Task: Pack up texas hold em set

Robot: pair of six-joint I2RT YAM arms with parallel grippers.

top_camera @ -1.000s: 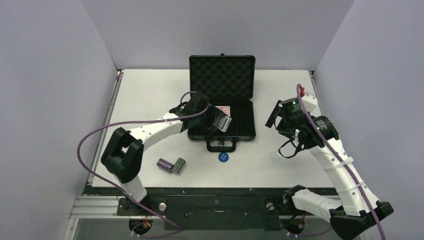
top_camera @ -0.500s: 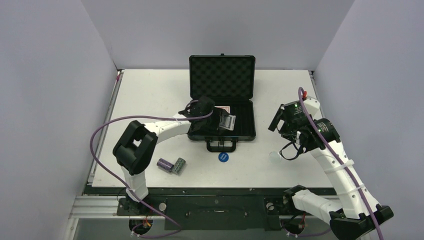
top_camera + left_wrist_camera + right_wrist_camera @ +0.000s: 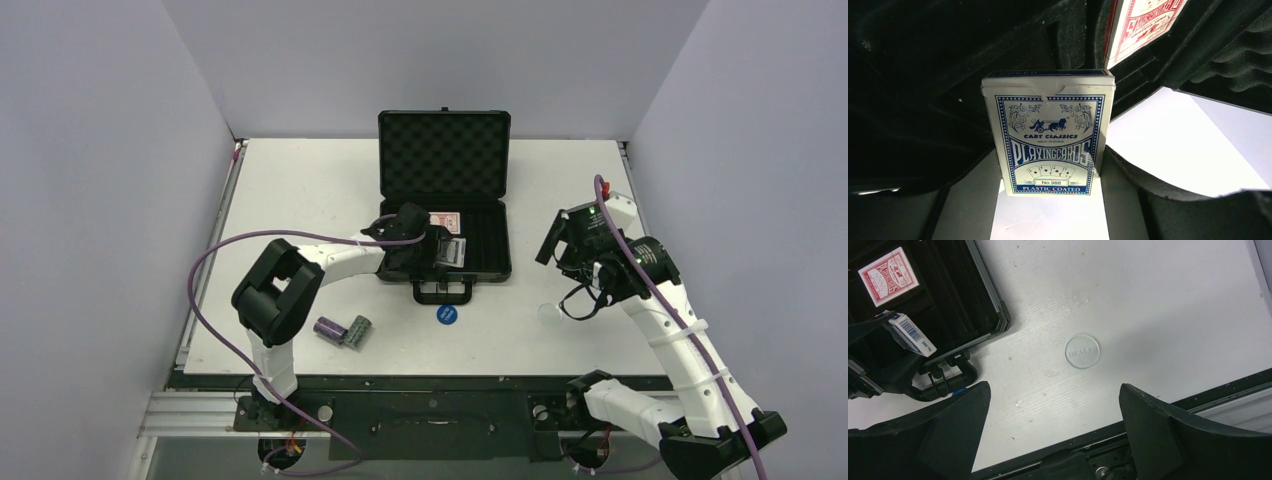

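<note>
The black case (image 3: pixel 445 160) lies open at the table's back middle, foam lid upright. A red card deck (image 3: pixel 445 220) rests in its base. My left gripper (image 3: pixel 440 250) is low over the base's near part, shut on the blue card deck (image 3: pixel 1048 135), which stands between its fingers (image 3: pixel 963 210); the red card deck (image 3: pixel 1143 25) shows just beyond. My right gripper (image 3: pixel 1053 386) hangs open and empty right of the case, above the clear disc (image 3: pixel 1082 351). A blue disc (image 3: pixel 447 315) lies in front of the case handle. Purple (image 3: pixel 329 328) and green (image 3: pixel 358 330) chip stacks lie on their sides near the left arm.
The case handle (image 3: pixel 943 385) sticks out toward the table's near edge. Grey walls close the table on the left, back and right. A black rail (image 3: pixel 420 380) runs along the near edge by the arm bases.
My left arm has swung further over the case and brought the blue deck lower into its near part. The right arm has shifted only slightly.
</note>
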